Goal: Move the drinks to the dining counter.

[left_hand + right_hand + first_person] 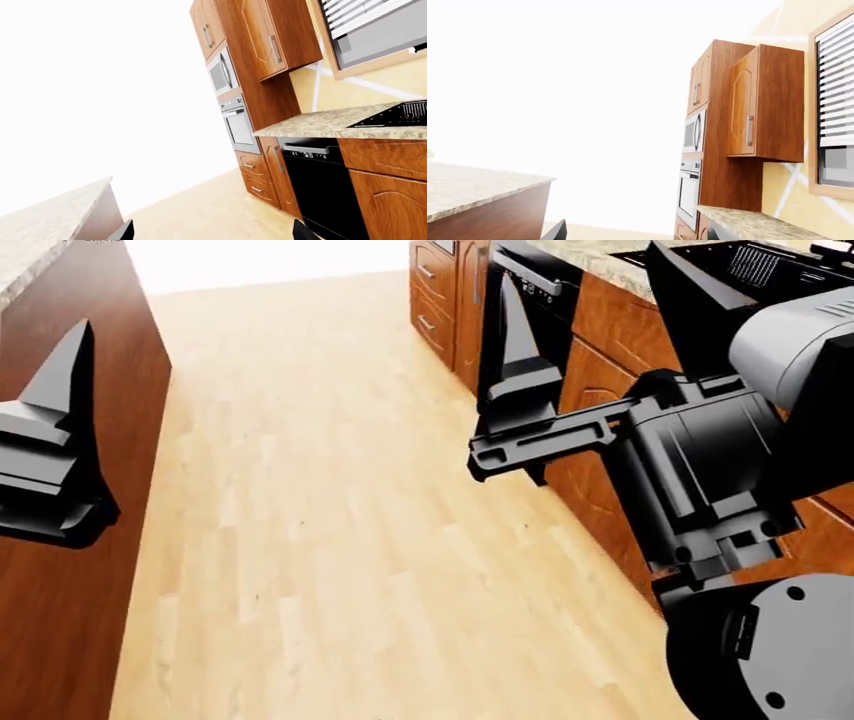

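Observation:
No drinks show in any view. The dining counter [80, 310] runs along the left of the aisle, its dark wood base beside my left arm and its pale granite slab [50, 217] low in the left wrist view. That slab [474, 185] also shows in the right wrist view. My left gripper [213, 232] is open and empty, with one finger [60, 400] showing at the head view's left edge. Over the aisle near the cabinets, my right gripper [601, 325] is open with nothing between its fingers.
A browner granite counter [320, 125] on orange cabinets [607, 330] lines the right side, with a black dishwasher [320, 185], a cooktop [400, 115], and a wall oven [237, 125] under a microwave [221, 72]. A wood floor [334, 520] lies between the two counters.

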Robot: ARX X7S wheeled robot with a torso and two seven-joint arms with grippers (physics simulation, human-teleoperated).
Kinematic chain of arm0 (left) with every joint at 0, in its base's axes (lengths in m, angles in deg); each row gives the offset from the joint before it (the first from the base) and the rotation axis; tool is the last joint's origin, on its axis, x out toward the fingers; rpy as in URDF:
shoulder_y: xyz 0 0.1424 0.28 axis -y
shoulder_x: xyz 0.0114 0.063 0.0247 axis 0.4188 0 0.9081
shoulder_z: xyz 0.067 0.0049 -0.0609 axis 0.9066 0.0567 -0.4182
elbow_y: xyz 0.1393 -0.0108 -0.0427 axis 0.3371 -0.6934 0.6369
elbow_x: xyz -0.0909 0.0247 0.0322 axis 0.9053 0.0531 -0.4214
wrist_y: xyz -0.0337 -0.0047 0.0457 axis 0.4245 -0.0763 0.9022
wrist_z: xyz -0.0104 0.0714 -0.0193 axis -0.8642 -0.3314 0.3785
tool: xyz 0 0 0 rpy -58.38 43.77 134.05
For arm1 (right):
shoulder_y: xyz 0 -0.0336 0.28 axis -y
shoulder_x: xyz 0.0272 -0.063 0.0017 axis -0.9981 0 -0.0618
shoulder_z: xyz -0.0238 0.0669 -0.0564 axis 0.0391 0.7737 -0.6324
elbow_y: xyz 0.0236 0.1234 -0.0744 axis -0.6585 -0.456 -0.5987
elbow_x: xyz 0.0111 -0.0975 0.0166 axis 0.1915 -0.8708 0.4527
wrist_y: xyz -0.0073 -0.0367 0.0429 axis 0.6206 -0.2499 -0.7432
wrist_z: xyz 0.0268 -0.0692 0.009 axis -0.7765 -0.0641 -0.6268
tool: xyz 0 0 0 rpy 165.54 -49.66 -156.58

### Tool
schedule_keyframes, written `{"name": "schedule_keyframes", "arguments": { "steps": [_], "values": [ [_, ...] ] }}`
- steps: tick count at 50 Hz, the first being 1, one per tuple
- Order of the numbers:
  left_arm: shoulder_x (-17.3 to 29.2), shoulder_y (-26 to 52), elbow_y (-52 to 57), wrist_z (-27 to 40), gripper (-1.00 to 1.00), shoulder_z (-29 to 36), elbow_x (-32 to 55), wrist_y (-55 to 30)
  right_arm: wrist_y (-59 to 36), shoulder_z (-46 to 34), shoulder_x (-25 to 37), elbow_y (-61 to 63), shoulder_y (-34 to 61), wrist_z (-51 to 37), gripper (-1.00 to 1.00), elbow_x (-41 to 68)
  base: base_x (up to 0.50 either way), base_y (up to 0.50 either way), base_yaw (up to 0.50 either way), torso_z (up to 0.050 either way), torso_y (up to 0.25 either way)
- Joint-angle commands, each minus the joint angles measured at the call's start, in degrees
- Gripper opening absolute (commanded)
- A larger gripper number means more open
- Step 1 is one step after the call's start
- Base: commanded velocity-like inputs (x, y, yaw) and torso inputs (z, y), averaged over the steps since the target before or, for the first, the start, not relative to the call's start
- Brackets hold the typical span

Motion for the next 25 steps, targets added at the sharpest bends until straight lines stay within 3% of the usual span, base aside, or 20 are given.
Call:
{"name": "schedule_keyframes", "arguments": {
  "steps": [1, 25],
  "values": [
    [0.0, 0.2, 0.1, 0.2, 1.00, 0.2, 0.0, 0.1, 0.2, 0.0, 0.2, 0.0, 0.0, 0.0, 1.00, 0.2, -0.04, -0.12, -0.50, 0.000, 0.000],
    [0.5, -0.1, 1.3, -0.3, 1.00, -1.6, -0.6, 0.1, 0.2, -0.8, -0.4, -0.6, 0.5, 0.3, 1.00, -0.2, -0.05, -0.12, -0.50, 0.000, 0.000]
  ]
}}
